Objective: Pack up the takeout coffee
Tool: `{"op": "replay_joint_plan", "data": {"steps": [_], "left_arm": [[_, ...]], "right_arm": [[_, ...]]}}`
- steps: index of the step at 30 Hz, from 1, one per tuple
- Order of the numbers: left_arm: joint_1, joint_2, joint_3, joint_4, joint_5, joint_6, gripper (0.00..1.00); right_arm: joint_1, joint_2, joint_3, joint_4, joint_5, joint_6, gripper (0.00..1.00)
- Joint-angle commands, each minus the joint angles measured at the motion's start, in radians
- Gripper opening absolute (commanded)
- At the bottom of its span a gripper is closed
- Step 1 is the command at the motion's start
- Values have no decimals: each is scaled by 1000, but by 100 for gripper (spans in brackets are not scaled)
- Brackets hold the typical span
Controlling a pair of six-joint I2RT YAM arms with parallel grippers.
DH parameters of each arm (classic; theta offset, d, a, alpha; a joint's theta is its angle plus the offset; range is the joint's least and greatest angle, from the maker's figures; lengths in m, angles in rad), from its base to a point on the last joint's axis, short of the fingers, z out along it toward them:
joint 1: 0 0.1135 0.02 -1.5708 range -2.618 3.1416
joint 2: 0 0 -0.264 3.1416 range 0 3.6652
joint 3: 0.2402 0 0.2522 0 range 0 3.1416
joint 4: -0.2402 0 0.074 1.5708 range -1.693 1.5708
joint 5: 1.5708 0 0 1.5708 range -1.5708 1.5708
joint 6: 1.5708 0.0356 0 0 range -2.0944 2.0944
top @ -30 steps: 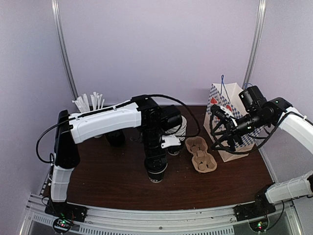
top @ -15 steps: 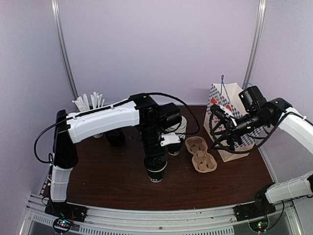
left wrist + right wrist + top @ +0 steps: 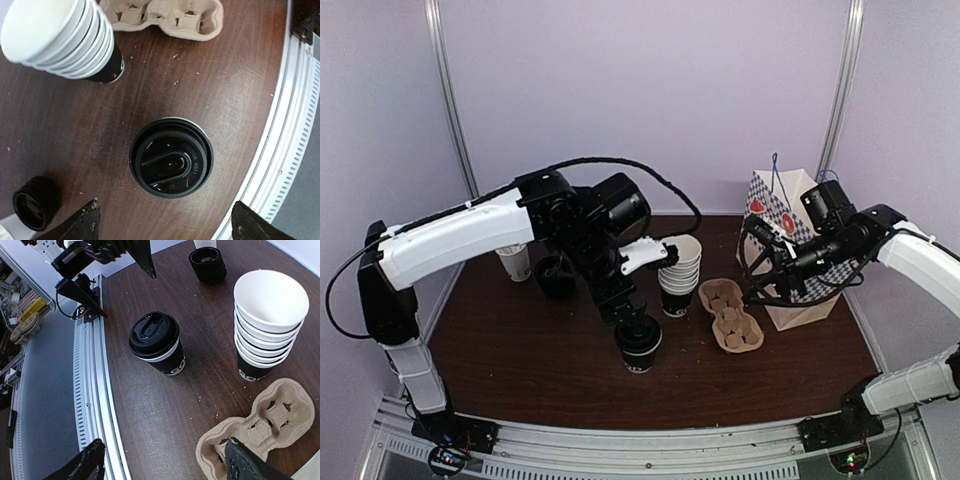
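The takeout coffee (image 3: 639, 345), a paper cup with a black dome lid, stands upright on the brown table near the front middle. It also shows in the left wrist view (image 3: 171, 158) and in the right wrist view (image 3: 156, 342). My left gripper (image 3: 623, 308) hangs open and empty just above and behind the cup; its fingertips (image 3: 86, 220) sit wide apart, clear of the lid. My right gripper (image 3: 757, 285) is open and empty, raised between the cardboard cup carrier (image 3: 730, 315) and the checked paper bag (image 3: 788, 250).
A stack of lidless white cups (image 3: 679, 272) stands behind the coffee, next to the carrier. A stack of black lids (image 3: 556, 275) and a white cup of white sticks (image 3: 513, 260) sit at the back left. The table's metal front rail (image 3: 285, 150) is close to the coffee.
My left gripper has let go of the coffee and risen back and left off it; the left arm has swung up. The cup stays put. The right gripper dipped slightly.
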Motion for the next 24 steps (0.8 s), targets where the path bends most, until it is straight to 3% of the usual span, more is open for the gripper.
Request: {"op": "replay_joint_plan", "data": {"steps": [1, 4, 9, 15, 24], "left_arm": [[95, -61, -157, 153, 56, -224, 89], [148, -129, -291, 268, 128, -423, 85], [164, -220, -469, 484, 229, -596, 84], [165, -255, -595, 600, 233, -712, 79], [182, -264, -695, 719, 272, -777, 72]], "right_arm": [[57, 39, -49, 99, 31, 126, 80], [131, 103, -70, 144, 39, 228, 77], [240, 205, -103, 251, 23, 370, 74], [250, 324, -82, 401, 70, 639, 69], [306, 417, -89, 560, 11, 813, 59]]}}
